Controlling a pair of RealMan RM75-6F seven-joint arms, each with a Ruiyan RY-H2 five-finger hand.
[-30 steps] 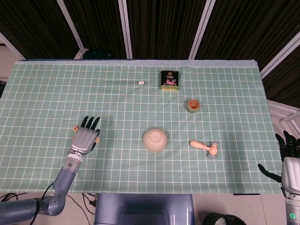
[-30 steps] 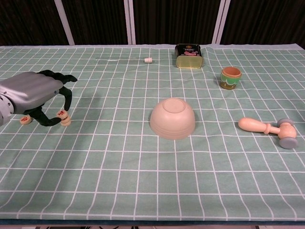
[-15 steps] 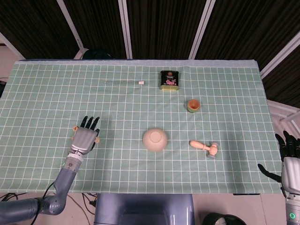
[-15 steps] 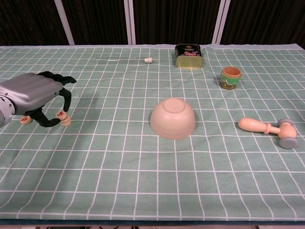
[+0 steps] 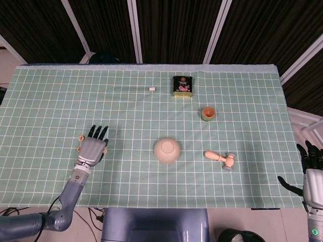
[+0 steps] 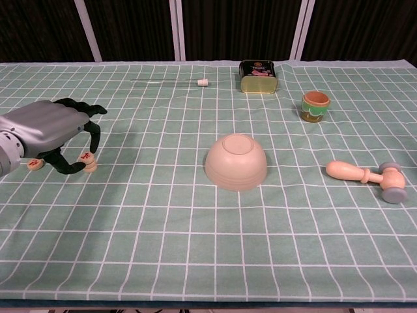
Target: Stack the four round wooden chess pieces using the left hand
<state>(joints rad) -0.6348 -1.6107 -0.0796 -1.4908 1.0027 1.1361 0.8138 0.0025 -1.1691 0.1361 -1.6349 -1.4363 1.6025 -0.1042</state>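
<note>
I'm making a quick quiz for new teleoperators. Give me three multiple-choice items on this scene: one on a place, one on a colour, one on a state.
1. Where is the left hand?
A. over the chess pieces
B. on the tin
C. beside the toy hammer

2. The tablecloth is:
A. red
B. green with a white grid
C. plain blue

3. The bowl lies:
A. upright
B. upside down
C. on its side

Answers: 1 A, its fingers arch over the pieces at the table's left; 2 B, both views show it; 3 B, its base faces up.

Small round wooden chess pieces (image 6: 87, 161) lie flat, red-marked.
</note>
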